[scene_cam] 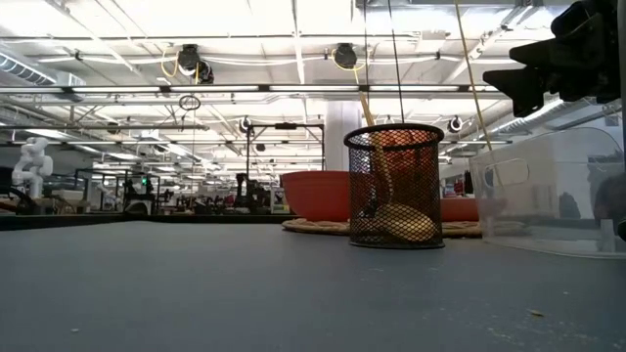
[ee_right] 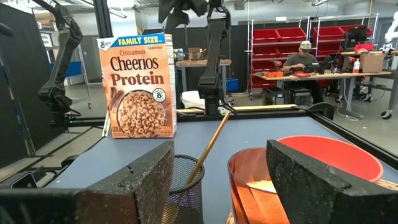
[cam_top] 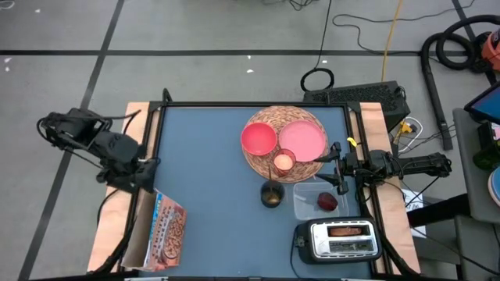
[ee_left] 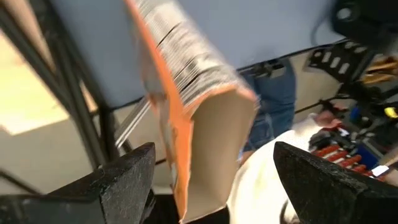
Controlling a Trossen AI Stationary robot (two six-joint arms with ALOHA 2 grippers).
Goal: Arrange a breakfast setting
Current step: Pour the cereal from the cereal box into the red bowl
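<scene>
The orange-brown cereal box stands upright on its base at the table's near left corner. My left gripper hovers open just above its far top end; in its wrist view the box's top shows between the spread fingers, apart from both. The wicker mat holds the pink bowl, pink plate and small cup. A spoon handle sticks out of a black mesh cup. My right gripper waits open at the right edge.
A clear tub with the dark red fruit sits near the right edge. The silver toaster with browned bread stands at the near right corner. A black frame rail borders the table.
</scene>
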